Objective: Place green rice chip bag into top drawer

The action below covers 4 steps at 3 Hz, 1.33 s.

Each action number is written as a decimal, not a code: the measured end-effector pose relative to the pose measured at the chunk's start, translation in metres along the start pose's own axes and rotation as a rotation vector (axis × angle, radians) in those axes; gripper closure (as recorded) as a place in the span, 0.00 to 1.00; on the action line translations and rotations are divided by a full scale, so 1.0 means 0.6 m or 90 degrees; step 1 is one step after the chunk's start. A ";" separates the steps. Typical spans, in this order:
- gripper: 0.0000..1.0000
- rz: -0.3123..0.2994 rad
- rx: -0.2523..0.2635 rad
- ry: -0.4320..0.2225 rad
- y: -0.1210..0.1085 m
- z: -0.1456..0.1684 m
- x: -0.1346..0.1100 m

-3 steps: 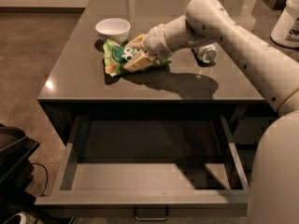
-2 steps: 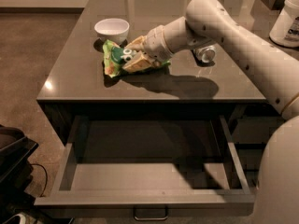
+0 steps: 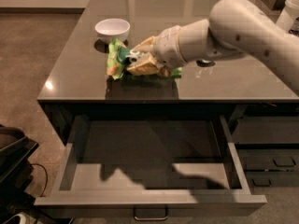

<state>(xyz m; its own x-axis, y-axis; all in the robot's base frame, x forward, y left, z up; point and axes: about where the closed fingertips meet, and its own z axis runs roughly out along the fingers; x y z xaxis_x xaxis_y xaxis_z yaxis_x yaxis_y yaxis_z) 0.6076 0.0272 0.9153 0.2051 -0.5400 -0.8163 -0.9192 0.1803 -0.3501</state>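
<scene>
The green rice chip bag (image 3: 115, 59) is crumpled at the front of the dark counter (image 3: 70, 80), just in front of a white bowl. My gripper (image 3: 141, 57) comes in from the right and its tan fingers (image 3: 145, 67) are closed around the bag's right part. I cannot tell whether the bag rests on the counter or is just above it. The top drawer (image 3: 149, 200) is pulled wide open below the counter's front edge. Its flat grey bottom is bare and its bar handle (image 3: 150, 214) is at the lower edge of the view.
A white bowl (image 3: 112, 29) stands behind the bag. A small can (image 3: 205, 63) is mostly hidden behind my arm. A white container (image 3: 290, 8) stands at the far right. Narrower dark drawers (image 3: 271, 160) are on the right. A dark object (image 3: 14, 164) sits on the floor at the left.
My arm has shifted a little, so it now covers most of the can. The bag stays in about the same place in the gripper. The drawer has not moved.
</scene>
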 end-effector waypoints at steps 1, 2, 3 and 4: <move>1.00 0.051 0.033 0.015 0.083 -0.042 -0.020; 1.00 0.085 0.042 0.031 0.149 -0.054 -0.011; 1.00 0.092 0.040 0.038 0.161 -0.055 -0.001; 1.00 0.097 0.034 0.037 0.167 -0.049 0.002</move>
<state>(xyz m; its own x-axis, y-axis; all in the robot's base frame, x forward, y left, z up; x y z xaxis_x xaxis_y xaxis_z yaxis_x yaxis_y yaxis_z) 0.5056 0.0204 0.8930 0.0431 -0.5497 -0.8342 -0.9184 0.3070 -0.2497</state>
